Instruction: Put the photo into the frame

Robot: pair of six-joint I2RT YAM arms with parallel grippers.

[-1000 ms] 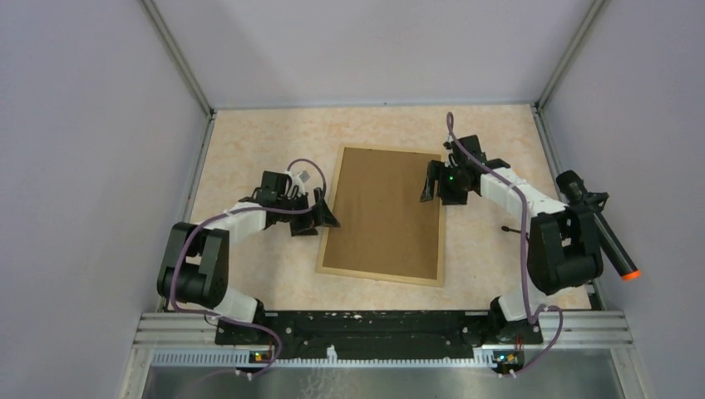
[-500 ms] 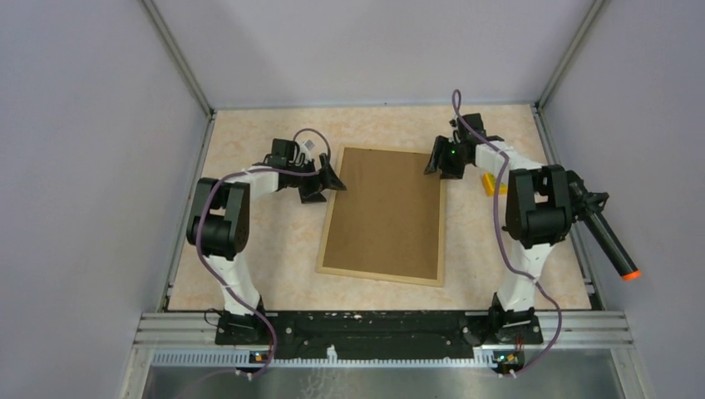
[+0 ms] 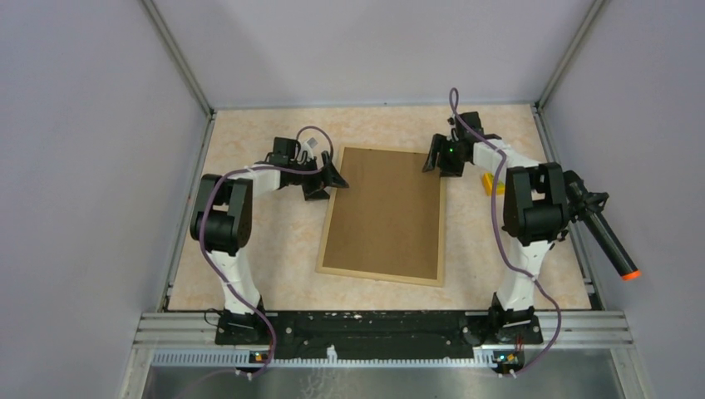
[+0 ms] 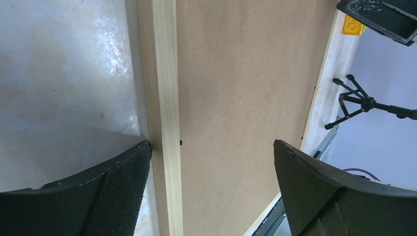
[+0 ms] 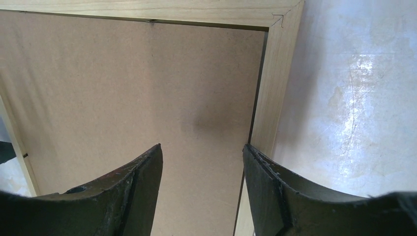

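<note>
**Entry: wooden frame, back uppermost, one arm at each far corner**

1. Frame [image 3: 387,214]. Light natural wood and rectangular. It lies flat around the middle of the bench [image 3: 249,150], with its long sides running from near to far and its near end skewed slightly leftward. Its brown board [image 5: 123,83] faces up and fills the opening. We cannot tell whether a print lies under the board.

2. Left fingers [image 3: 332,177]. We find them at the frame's far left corner. In the wrist view they [image 4: 118,187] are spread wide and released, and they straddle the left rail [image 4: 162,98]. One finger is over bare bench just outside the rail and the other is over the board. Nothing is grasped between them.

3. Right fingers [image 3: 432,160]. These are at the far right corner. In the wrist view they [image 5: 133,191] are parted, though less widely than the left pair. One is over the board and the other is at the inner edge of the right rail [image 5: 275,88], just short of the mitred corner [image 5: 282,19]. We see nothing gripped. The views do not show whether the tips touch the wood.

4. Yellow block [image 3: 492,184]. Small, on the bench just right of the frame's far end and beside the right arm.

5. Black rod [image 3: 611,248]. It has an orange tip and sits at the right edge of the cell, well apart from the frame.
</note>
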